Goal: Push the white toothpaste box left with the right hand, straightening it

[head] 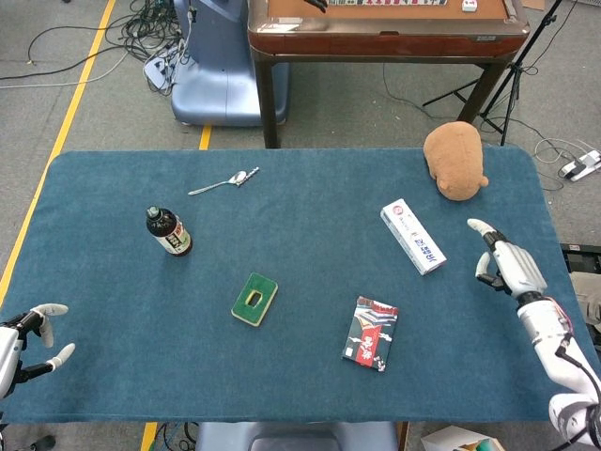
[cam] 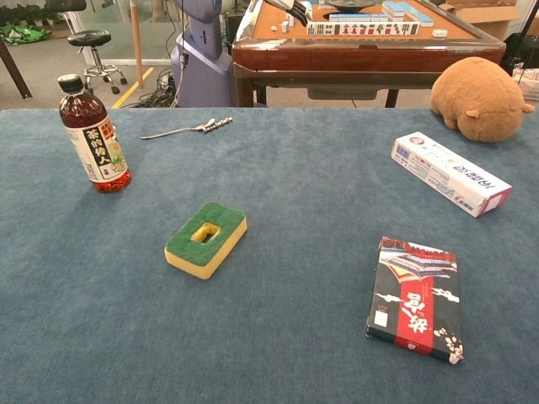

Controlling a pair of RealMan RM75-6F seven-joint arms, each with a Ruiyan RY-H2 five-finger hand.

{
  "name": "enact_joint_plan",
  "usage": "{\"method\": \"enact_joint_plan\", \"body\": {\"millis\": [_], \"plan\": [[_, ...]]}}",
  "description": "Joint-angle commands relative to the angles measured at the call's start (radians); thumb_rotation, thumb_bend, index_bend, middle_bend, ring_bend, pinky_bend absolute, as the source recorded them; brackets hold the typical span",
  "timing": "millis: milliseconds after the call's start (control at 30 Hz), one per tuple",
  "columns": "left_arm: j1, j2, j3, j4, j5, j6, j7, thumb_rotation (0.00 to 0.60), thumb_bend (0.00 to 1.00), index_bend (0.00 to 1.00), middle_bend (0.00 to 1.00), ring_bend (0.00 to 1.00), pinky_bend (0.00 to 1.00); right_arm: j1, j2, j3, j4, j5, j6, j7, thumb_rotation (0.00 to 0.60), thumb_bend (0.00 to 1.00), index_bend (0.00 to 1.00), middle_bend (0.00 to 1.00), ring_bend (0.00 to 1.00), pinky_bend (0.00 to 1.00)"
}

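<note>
Right hand [head: 508,264] and left hand [head: 21,341]: silver-grey shells, white fingertips, black joints; thin cables along the right forearm.
</note>
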Motion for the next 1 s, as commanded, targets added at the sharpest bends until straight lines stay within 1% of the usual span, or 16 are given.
{"method": "enact_joint_plan", "body": {"millis": [33,133,300,367,467,567,767,1000], "plan": [[0.000,0.000,0.000,-0.001,0.000,0.000,0.001,0.600,0.21,0.37,0.67,0.56,0.67,0.051,-0.048,0.034,0.068,0.081,-0.070,0.044,0.600,1.00,0.08,0.07,0.08,0.21],[0.000,0.001,0.000,-0.001,-0.002,-0.002,0.000,0.600,0.21,0.37,0.67,0.56,0.67,0.083,-0.099,0.048,0.129,0.148,-0.088,0.022,0.600,1.00,0.08,0.07,0.08,0.21],[0.001,0.002,0.000,-0.001,-0.005,-0.001,-0.003,0.600,0.21,0.37,0.67,0.56,0.67,0.112,-0.146,0.050,0.174,0.208,-0.100,-0.024,0.600,1.00,0.08,0.08,0.08,0.21],[0.003,0.003,-0.001,-0.001,-0.006,0.001,-0.007,0.600,0.21,0.37,0.67,0.56,0.67,0.145,-0.186,0.053,0.213,0.265,-0.145,-0.043,0.600,1.00,0.08,0.08,0.08,0.21],[0.004,0.005,-0.001,0.000,-0.007,0.003,-0.011,0.600,0.21,0.37,0.67,0.56,0.67,0.173,-0.218,0.054,0.252,0.322,-0.183,-0.062,0.600,1.00,0.08,0.08,0.08,0.21],[0.006,0.007,-0.002,0.001,-0.011,0.003,-0.017,0.600,0.21,0.37,0.67,0.56,0.67,0.193,-0.253,0.046,0.290,0.364,-0.194,-0.093,0.600,1.00,0.08,0.08,0.08,0.21],[0.008,0.011,-0.005,0.003,-0.017,0.006,-0.029,0.600,0.21,0.37,0.67,0.56,0.67,0.219,-0.307,0.041,0.338,0.418,-0.210,-0.125,0.600,1.00,0.08,0.08,0.08,0.21],[0.010,0.014,-0.006,0.004,-0.017,0.010,-0.038,0.600,0.21,0.37,0.67,0.56,0.67,0.228,-0.349,0.043,0.367,0.431,-0.229,-0.124,0.600,1.00,0.08,0.08,0.08,0.21]]}}
